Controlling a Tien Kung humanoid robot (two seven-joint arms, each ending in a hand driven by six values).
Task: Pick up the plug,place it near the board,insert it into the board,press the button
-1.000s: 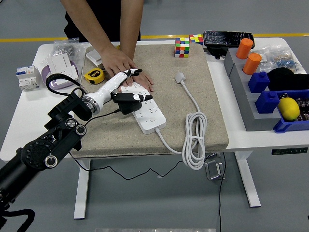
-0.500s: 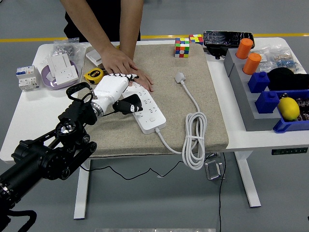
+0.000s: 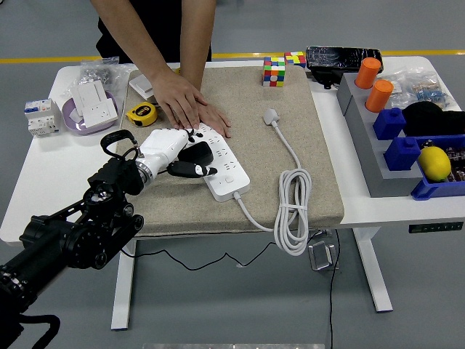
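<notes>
Head view shows our left hand (image 3: 176,151) lower and more curled than a second ago: then its fingers stretched flat toward the person's hand, now they are bent over the left long side of the board (image 3: 218,161), with a black plug (image 3: 195,154) under the fingertips, sitting on the board's top. We cannot tell whether the fingers truly clamp the plug or only press on it, nor whether it is fully seated in a socket. We judge that the insert step is under way or nearly done, and that the button press is still to come; we cannot make out which mark on the board is the button. A person's hand (image 3: 183,101) lies flat on the board's far end, touching it, apparently steadying it. The board's own cable runs to a white coil (image 3: 294,211) right of the board, with the cable's white plug (image 3: 272,116) lying beyond it. Our right hand is not in view. The board rests on a beige mat (image 3: 320,167) spread over the white table (image 3: 36,174); a tape measure (image 3: 142,113) lies left of the board's far end, puzzle cubes (image 3: 275,71) behind it, and blue bins with a lemon (image 3: 434,163) far to its right. Grey floor with a yellow line lies beyond.
</notes>
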